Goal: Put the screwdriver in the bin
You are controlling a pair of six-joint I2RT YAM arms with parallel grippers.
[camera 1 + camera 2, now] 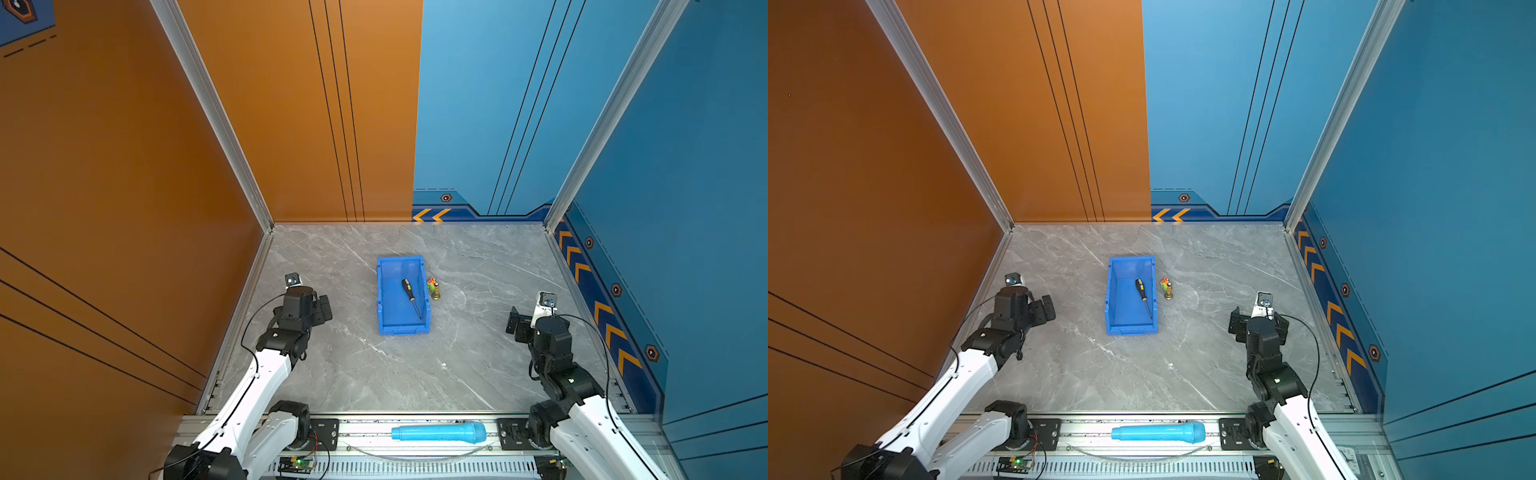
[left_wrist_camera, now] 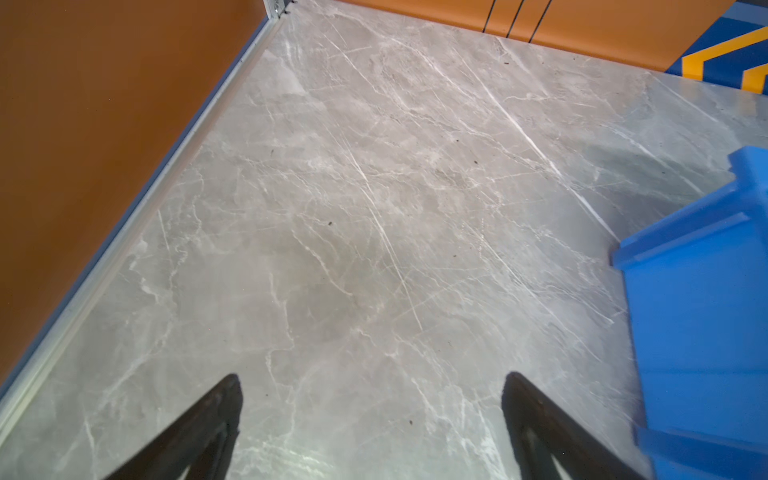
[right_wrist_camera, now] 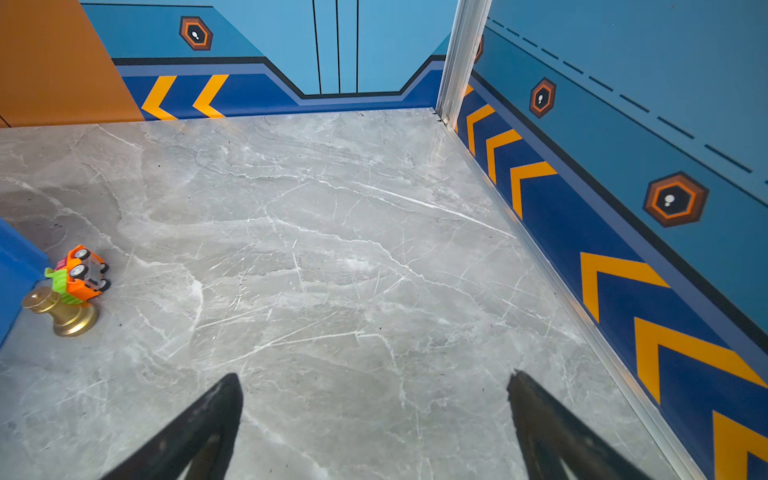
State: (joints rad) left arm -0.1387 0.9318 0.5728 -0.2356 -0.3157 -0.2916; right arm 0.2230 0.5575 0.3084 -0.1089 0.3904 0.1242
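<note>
The screwdriver, with a black-and-yellow handle and a thin shaft, lies slanted inside the blue bin at the table's middle, in both top views. My left gripper hovers left of the bin, open and empty over bare marble. The bin's outer wall shows at the side of the left wrist view. My right gripper hovers right of the bin, also open with nothing between its fingers. Neither wrist view shows the screwdriver.
A small orange-and-green toy car and a brass bell stand against the bin's right wall. A light blue cylinder lies on the front rail. Walls close off the left, back and right sides.
</note>
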